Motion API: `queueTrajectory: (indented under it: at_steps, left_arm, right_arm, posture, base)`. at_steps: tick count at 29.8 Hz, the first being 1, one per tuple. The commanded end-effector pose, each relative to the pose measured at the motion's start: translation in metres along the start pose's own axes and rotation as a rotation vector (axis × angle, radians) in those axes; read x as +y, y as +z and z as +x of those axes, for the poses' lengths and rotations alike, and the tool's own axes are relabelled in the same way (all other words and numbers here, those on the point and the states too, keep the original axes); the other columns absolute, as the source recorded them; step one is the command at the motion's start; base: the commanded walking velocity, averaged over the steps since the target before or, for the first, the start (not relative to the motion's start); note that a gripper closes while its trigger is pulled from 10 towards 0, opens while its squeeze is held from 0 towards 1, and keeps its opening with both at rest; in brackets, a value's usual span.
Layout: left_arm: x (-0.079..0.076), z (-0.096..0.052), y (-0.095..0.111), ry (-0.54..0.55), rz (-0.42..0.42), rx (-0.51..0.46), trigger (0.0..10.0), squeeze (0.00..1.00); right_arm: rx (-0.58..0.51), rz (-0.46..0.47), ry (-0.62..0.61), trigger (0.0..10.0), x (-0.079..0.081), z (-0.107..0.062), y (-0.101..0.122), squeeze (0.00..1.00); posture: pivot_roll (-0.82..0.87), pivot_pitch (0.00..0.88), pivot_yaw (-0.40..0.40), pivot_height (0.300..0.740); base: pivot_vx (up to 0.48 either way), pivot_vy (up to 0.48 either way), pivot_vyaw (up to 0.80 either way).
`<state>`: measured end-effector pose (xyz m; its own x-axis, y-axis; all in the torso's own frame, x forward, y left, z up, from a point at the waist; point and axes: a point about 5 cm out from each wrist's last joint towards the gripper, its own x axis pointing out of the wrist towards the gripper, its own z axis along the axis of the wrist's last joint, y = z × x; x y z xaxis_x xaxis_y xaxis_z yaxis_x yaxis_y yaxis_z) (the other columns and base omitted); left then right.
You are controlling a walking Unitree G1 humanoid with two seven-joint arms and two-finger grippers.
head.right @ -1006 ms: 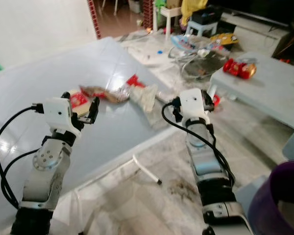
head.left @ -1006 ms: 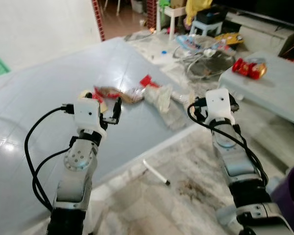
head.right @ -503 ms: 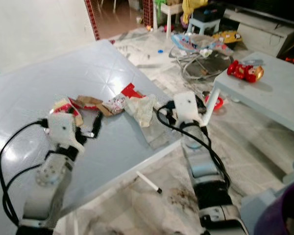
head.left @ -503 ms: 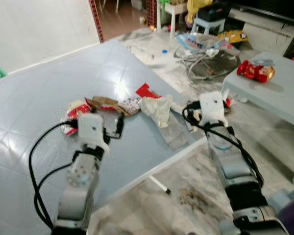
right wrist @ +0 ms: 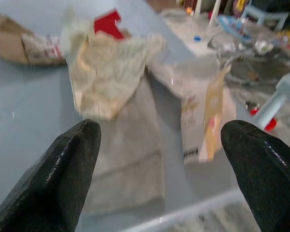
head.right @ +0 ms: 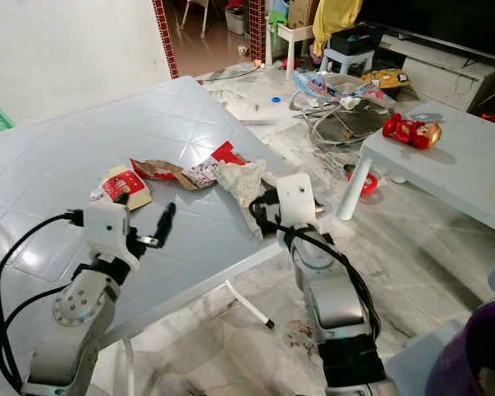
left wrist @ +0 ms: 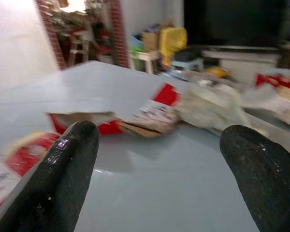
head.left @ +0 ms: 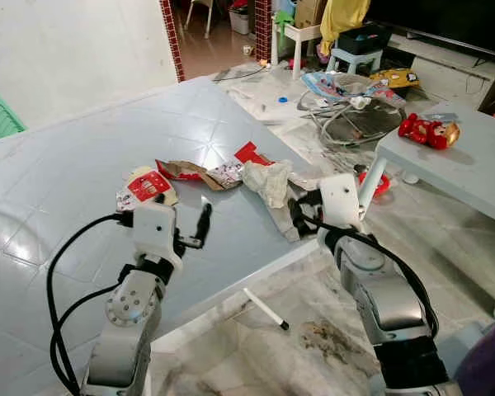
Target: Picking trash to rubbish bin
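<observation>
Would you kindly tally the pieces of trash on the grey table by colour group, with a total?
Red-printed packets and scraps: 3 (red-and-white packet, torn brown-and-red wrapper, red scrap)
Patterned small wrapper: 1
Pale crumpled or clear bags: 2 (crumpled bag, flat clear bag)
Total: 6, though the overlapping pieces are hard to separate exactly.

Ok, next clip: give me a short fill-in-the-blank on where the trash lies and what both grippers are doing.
1. The crumpled wrappers lie on the grey ____.
2. In its wrist view the right gripper has its fingers ____, facing a crumpled paper bag.
3. The left gripper holds ____.
4. A pen lies on the ____, below the table edge.

Missing words: table; open; nothing; floor
</observation>
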<state>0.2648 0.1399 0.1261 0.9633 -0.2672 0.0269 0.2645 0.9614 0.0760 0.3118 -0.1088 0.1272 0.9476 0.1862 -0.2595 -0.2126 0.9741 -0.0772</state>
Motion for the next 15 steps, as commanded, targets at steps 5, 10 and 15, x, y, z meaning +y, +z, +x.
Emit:
queueTrajectory:
  at_steps: [5, 10, 15]
  left_arm:
    - [-0.004, -0.001, -0.001, -0.052, -0.004, 0.023, 10.0, 0.0]
    - [-0.006, -0.001, 0.0, -0.061, -0.003, 0.025, 10.0, 0.0]
    - [-0.007, -0.001, 0.0, -0.061, -0.008, 0.028, 10.0, 0.0]
  right_arm:
    - [0.071, 0.037, 0.081, 10.0, 0.009, -0.001, -0.014, 0.0]
    - [0.098, 0.021, 0.129, 10.0, 0.012, 0.0, -0.022, 0.0]
    - [0.165, 0.027, 0.15, 10.0, 0.014, 0.005, -0.034, 0.0]
  posture:
    - [0.08, 0.051, 0.068, 0.74]
    - [0.08, 0.049, 0.066, 0.74]
    - [0.08, 0.049, 0.065, 0.74]
  base:
    - [0.0, 0.0, 0.0]
    - [0.0, 0.0, 0.0]
    - [0.0, 0.0, 0.0]
